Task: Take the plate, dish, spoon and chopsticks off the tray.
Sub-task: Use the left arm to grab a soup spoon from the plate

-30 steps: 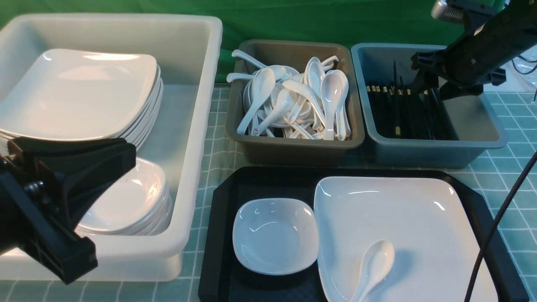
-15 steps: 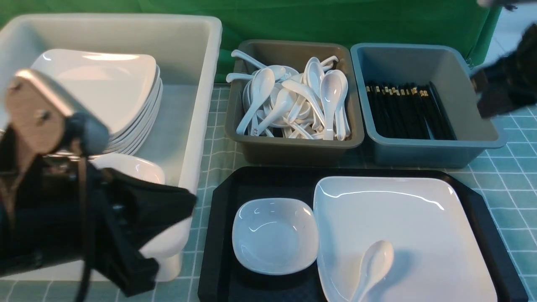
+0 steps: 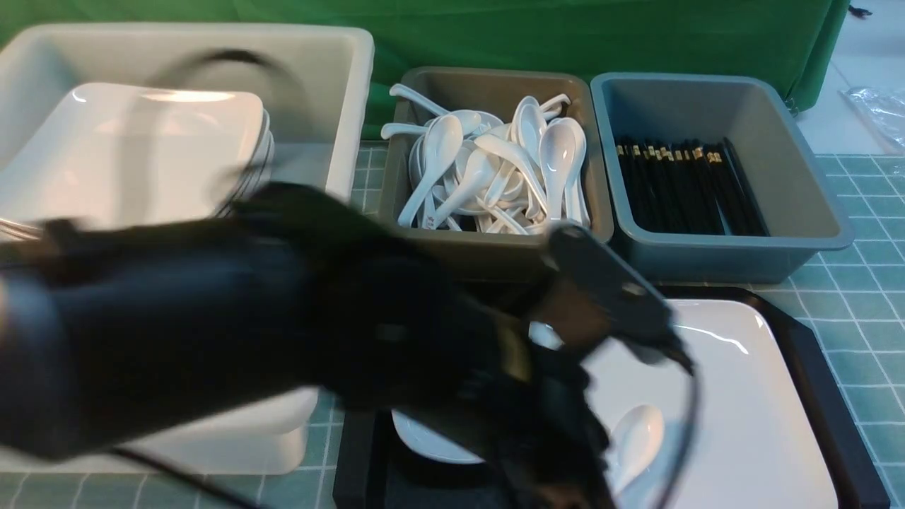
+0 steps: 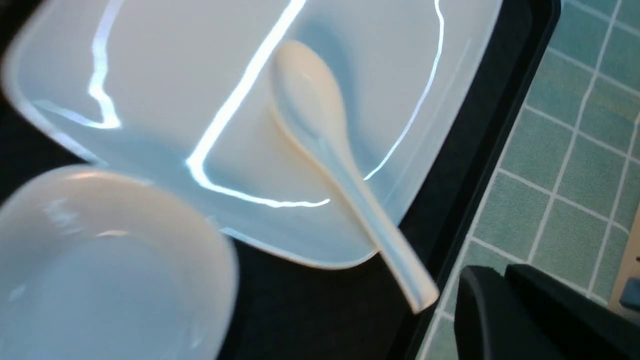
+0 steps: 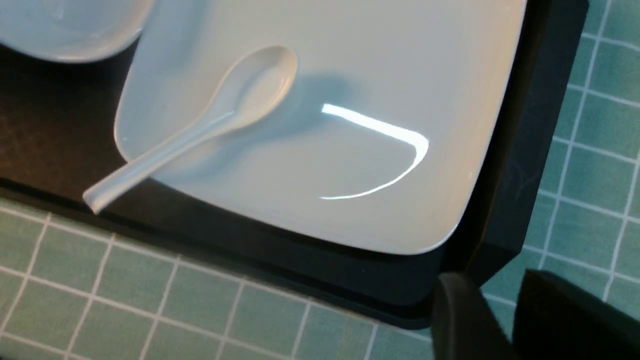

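Note:
The large white plate [image 3: 735, 396] lies on the black tray [image 3: 813, 353] with the white spoon [image 3: 636, 438] on it, handle poking over the plate's near corner. My blurred left arm [image 3: 283, 318] sweeps over the tray and hides most of the small dish [image 4: 100, 265]. My left gripper [image 4: 500, 272] is shut and empty, above the near side of the tray, close to the tip of the spoon [image 4: 320, 130]. My right gripper [image 5: 492, 287] hovers off the tray's clipped corner [image 5: 500, 260], jaws slightly apart, holding nothing. Black chopsticks [image 3: 679, 187] lie in the blue-grey bin.
A white tub [image 3: 332, 106] at the left holds stacked plates. A brown bin [image 3: 495, 247] full of white spoons and the blue-grey bin [image 3: 799, 198] stand behind the tray. A green checked cloth [image 3: 862, 283] covers the table.
My left arm has swung from the left side across to the front of the tray. My right arm has left the chopstick bin and the front view, and its jaws have narrowed.

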`<state>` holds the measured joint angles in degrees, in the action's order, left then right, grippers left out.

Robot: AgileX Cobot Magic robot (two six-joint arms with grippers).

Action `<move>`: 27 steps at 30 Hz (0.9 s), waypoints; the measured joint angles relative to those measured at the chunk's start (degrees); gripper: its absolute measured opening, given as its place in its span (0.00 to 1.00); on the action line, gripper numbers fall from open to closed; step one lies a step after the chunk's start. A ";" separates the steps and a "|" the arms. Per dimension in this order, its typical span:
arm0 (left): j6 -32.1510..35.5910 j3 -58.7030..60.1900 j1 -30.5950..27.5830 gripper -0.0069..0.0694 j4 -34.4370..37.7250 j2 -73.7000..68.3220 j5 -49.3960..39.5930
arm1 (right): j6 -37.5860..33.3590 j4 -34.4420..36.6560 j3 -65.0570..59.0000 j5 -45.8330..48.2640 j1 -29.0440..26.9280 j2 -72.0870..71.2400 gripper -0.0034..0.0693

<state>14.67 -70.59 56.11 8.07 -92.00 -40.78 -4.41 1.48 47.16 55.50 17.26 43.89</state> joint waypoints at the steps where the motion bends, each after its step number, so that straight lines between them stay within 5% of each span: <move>1: -0.47 -2.07 0.59 0.16 -0.45 -3.11 -1.69 | -0.46 -0.06 -0.14 0.00 0.00 -1.58 0.33; 6: -1.55 -11.39 1.50 0.33 -2.26 -14.27 -7.88 | -1.23 -1.48 -0.25 0.00 0.00 -9.97 0.33; 10: -3.27 -16.30 1.50 0.57 -6.53 -21.65 -9.68 | -1.37 -2.37 -0.50 0.21 0.00 -16.45 0.34; 15: -5.91 -16.74 1.50 0.70 -12.45 -25.68 -7.01 | -1.39 -2.48 -0.50 1.91 0.00 -18.67 0.34; 21: -6.25 -17.13 1.50 0.61 -12.90 -27.50 -3.49 | -1.39 -2.52 -0.50 2.70 0.00 -18.67 0.34; 27: -6.25 -17.20 1.50 0.33 -12.90 -27.88 -2.10 | -1.39 -2.52 -0.50 3.01 0.00 -18.67 0.34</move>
<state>8.43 -87.79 57.60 -4.83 -119.89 -42.87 -5.80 -1.04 46.66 58.52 17.26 25.22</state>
